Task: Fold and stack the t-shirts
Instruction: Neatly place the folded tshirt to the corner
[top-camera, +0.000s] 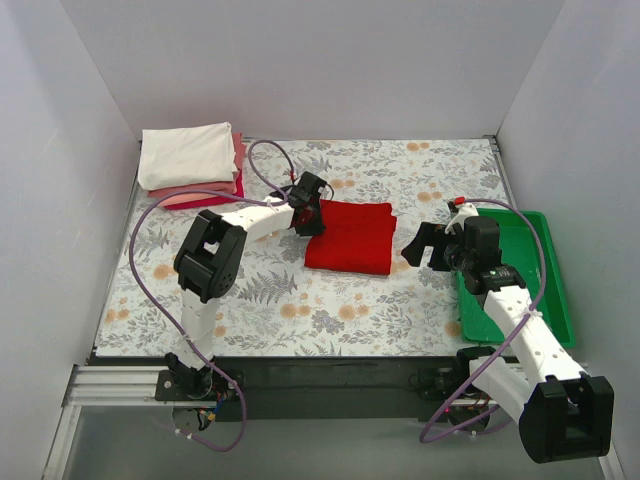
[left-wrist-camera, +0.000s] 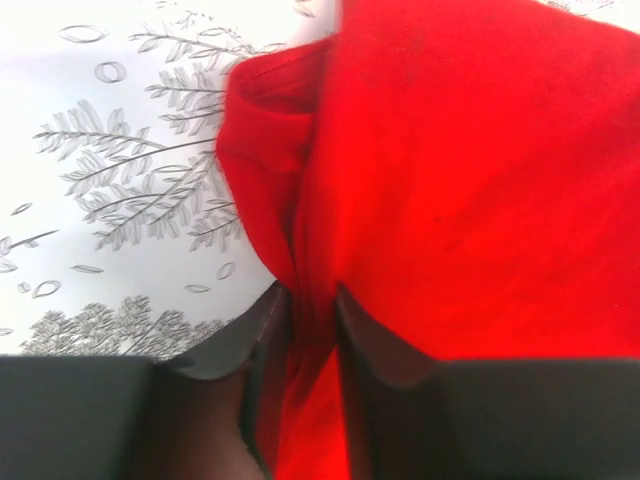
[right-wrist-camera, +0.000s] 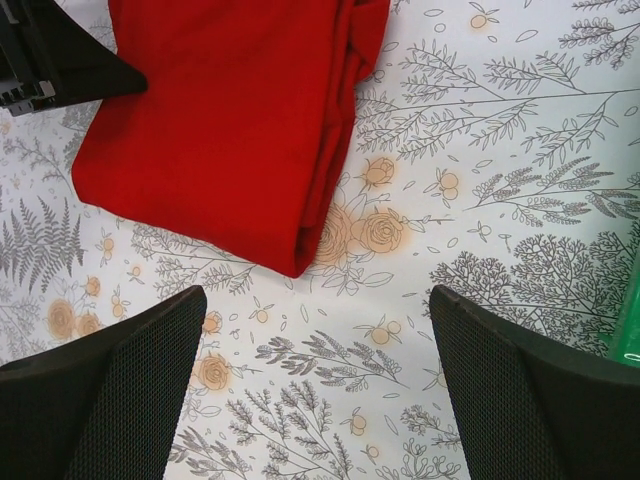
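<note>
A folded bright red t-shirt (top-camera: 350, 236) lies in the middle of the flowered table cloth. My left gripper (top-camera: 308, 212) is at its left edge, shut on a fold of the red cloth (left-wrist-camera: 310, 320). The shirt fills most of the left wrist view (left-wrist-camera: 460, 170). My right gripper (top-camera: 418, 246) is open and empty, to the right of the shirt and apart from it. The shirt's near corner shows in the right wrist view (right-wrist-camera: 230, 130). A stack of folded shirts stands at the far left corner, a white one (top-camera: 188, 153) on top, with salmon pink (top-camera: 195, 195) and crimson below.
A green plastic tray (top-camera: 545, 290) sits at the right edge under my right arm. White walls close in the table on three sides. A purple cable (top-camera: 265, 165) loops over the left arm.
</note>
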